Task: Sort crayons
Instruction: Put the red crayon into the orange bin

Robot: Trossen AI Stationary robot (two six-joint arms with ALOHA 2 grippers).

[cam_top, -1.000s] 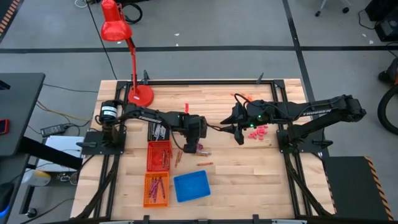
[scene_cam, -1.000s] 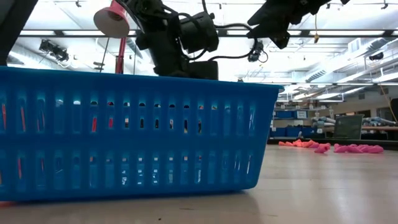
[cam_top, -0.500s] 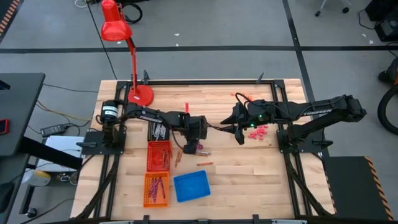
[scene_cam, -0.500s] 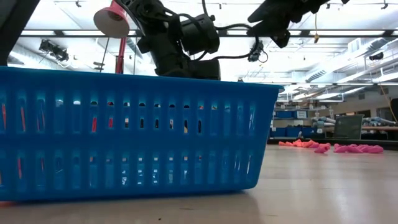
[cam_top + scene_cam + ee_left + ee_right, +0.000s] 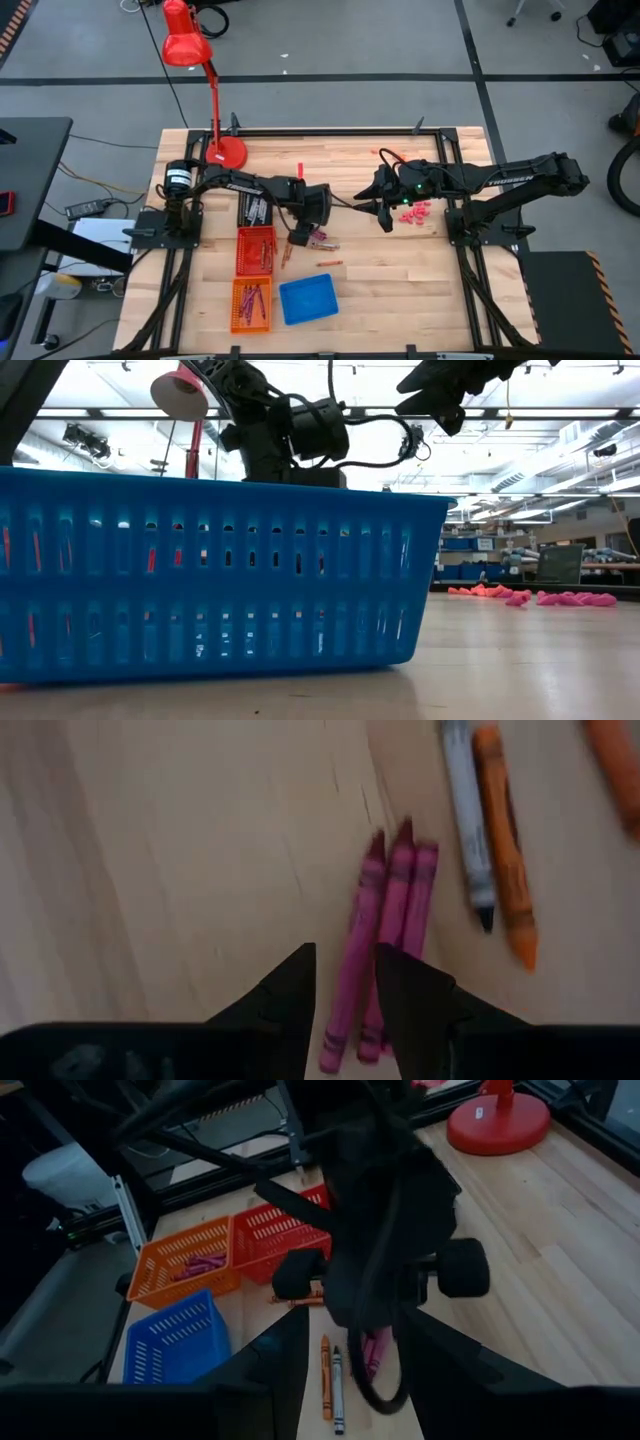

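The left claw [image 5: 345,982] is hanging low over the middle of the worktop [image 5: 370,270], with its two fingers standing narrowly apart and nothing between them. Right under it, three magenta crayons [image 5: 388,935] are lying side by side and touching each other. Just beside them a grey crayon [image 5: 466,815] and an orange crayon [image 5: 503,845] are lying together, and part of one more orange stick is showing at the border of the left wrist view.

To my judgement, the step in hand is the approach to the magenta group, not yet the grip. In the high view, the orange basket [image 5: 251,305] near the front edge is already holding magenta crayons, the red basket [image 5: 256,250] is standing just behind it, and the blue basket [image 5: 308,298] is beside the orange one.

The next move is probably asking the left claw to go down around a single magenta crayon; since the three are touching, separating one will be delicate.

The right claw [image 5: 384,212] is waiting above the worktop, near a heap of small pink bits [image 5: 416,212], with its fingers apart and empty.
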